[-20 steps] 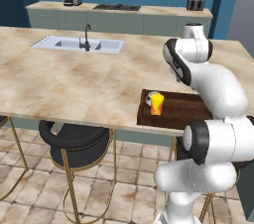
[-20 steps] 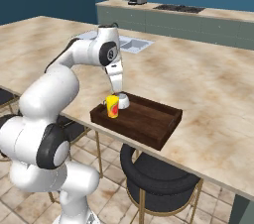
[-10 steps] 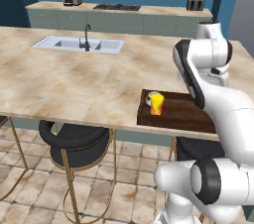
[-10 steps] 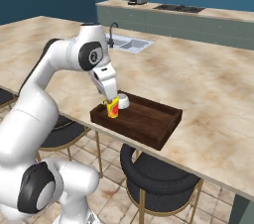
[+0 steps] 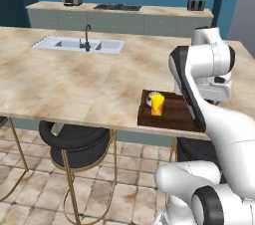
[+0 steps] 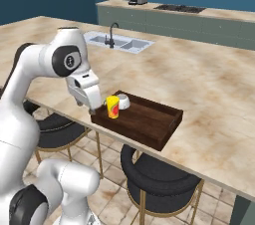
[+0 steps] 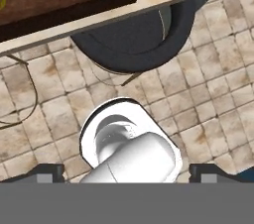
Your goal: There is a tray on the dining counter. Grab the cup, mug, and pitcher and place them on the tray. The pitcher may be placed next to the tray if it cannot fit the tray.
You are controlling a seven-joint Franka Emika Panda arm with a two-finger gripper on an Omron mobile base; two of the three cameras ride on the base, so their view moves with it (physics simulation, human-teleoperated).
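Kitchen island first: dining counter (image 6: pixel 209 84) carries the tray (image 6: pixel 149 122) at its near edge, above a stool (image 7: pixel 134 34). Cup (image 6: pixel 113 106) and mug (image 6: pixel 122 101) are seen standing together in the tray's corner, seemingly delivered. Pitcher cannot be located. Gripper (image 7: pixel 127 171) is pointed at the floor beside the counter edge, fingers spread wide, nothing held; likely freed for the pitcher.

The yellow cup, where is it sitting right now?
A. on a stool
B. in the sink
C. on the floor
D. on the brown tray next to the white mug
D: the yellow cup stands on the brown tray, right beside the white mug, at the tray's end.
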